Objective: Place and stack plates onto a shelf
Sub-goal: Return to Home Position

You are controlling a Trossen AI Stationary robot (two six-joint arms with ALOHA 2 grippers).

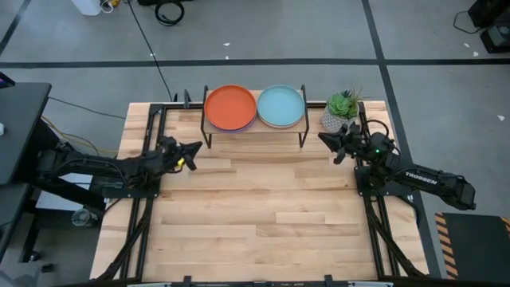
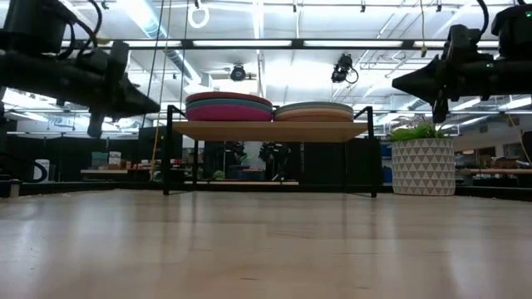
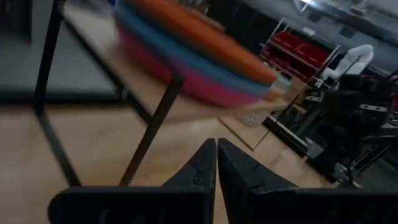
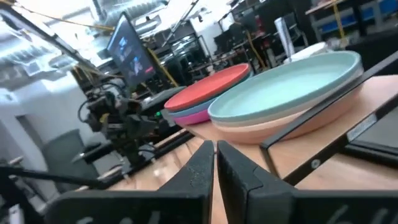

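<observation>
Two stacks of plates stand on the shelf point(image 1: 255, 131) at the table's far edge. The left stack point(image 1: 230, 108) has an orange plate on top, the right stack point(image 1: 281, 106) a pale blue one. In the low view the left stack point(image 2: 229, 108) shows magenta and teal rims, the right stack point(image 2: 316, 112) cream and salmon ones. My left gripper point(image 1: 195, 148) hovers shut just left of the shelf's near left leg. My right gripper point(image 1: 323, 137) hovers shut just right of the shelf. Both hold nothing.
A potted green plant point(image 1: 343, 112) in a white patterned pot stands at the far right, close behind my right gripper. The wooden table point(image 1: 255, 231) stretches toward the near edge. A black stand point(image 1: 20, 119) is beyond the left edge.
</observation>
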